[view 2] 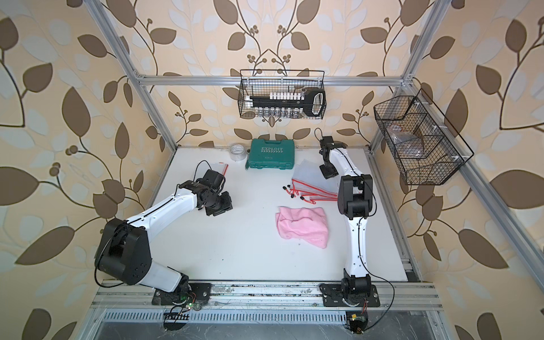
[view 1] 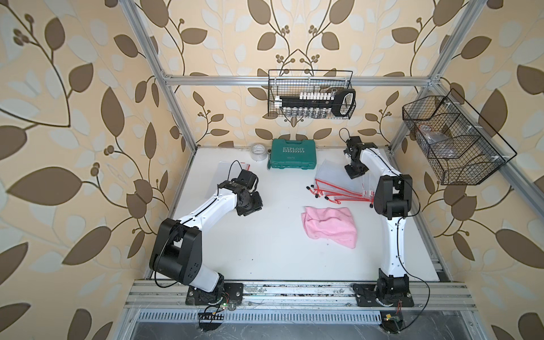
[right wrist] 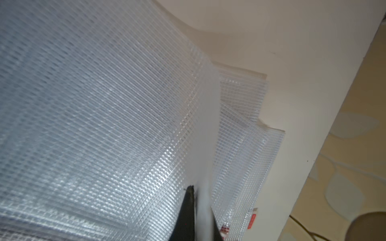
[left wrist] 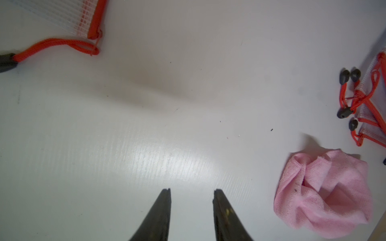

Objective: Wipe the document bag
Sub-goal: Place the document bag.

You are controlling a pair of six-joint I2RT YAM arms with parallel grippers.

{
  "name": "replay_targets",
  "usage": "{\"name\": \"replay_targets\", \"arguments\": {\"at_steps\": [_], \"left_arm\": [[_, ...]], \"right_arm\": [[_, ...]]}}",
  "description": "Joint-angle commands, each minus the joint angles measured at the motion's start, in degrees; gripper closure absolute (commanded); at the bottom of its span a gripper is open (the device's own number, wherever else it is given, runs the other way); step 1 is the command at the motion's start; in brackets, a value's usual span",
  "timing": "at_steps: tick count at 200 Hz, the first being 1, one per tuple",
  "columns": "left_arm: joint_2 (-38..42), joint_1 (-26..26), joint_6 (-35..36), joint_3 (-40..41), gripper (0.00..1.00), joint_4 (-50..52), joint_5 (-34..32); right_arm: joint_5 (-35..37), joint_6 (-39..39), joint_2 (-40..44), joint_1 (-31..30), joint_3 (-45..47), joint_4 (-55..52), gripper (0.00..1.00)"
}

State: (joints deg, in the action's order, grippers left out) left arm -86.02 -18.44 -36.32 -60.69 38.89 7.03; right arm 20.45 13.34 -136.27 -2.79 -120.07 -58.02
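Right gripper clamped on top mesh document bag edge: lift slowly, shedding lower bags; left gripper jaws apart, empty, free for pink cloth.

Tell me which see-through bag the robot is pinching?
The top bag of the pile, its edge pinched in the right gripper. The others lie untouched.

cloth before document bags, toolbox behind them
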Motion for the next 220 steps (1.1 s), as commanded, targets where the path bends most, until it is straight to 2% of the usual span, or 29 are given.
{"name": "replay_targets", "arguments": {"at_steps": [1,43,73,77,84,91,126,150,182,200,220], "left_arm": [[-0.31,0.9,1.17,-2.19,0.63,0.48,-0.21],[-0.1,1.86,1.25,-1.41,0.63,0.13,0.27],[0.39,3.67,0.95,-0.84,0.63,-0.2,0.95],[0.41,3.94,0.9,-0.76,0.63,-0.22,1.09],[0.64,4.55,0.76,-0.65,0.62,-0.14,1.31],[1.05,5.09,0.65,-0.3,0.62,-0.13,1.49],[2.96,8.21,-0.43,1.98,0.59,-0.6,2.98],[4.96,9.88,-1.37,3.02,0.58,-1.41,4.44],[6.44,12.81,-3.04,4.6,0.54,-1.52,5.84],[8.23,16.96,-4.71,7.07,0.48,-2.16,7.61],[8.62,21.93,-5.85,8.83,0.43,-3.08,8.76]], "right_arm": [[2.07,2.72,-0.13,0.45,3.1,0.94,1.0],[3.63,6.3,5.5,2.9,11.24,6.4,1.0],[0.96,4.64,5.43,2.23,9.67,6.19,1.0],[0.76,4.17,5.33,2.04,9.22,5.9,0.92],[-0.49,3.08,5.44,1.98,8.53,5.25,0.69],[-1.51,1.96,5.8,1.93,8.28,5.08,0.54],[-3.24,-1.8,9.33,1.87,8.6,5.43,0.15],[-1.58,-4.35,11.85,1.81,8.89,5.77,0.03],[2.2,-8.64,13.24,1.75,6.69,3.48,0.02],[-3.48,-12.2,15.09,0.95,5.4,1.63,0.02],[-9.78,-14.27,17.69,-3.27,7.25,2.83,0.02]]}}
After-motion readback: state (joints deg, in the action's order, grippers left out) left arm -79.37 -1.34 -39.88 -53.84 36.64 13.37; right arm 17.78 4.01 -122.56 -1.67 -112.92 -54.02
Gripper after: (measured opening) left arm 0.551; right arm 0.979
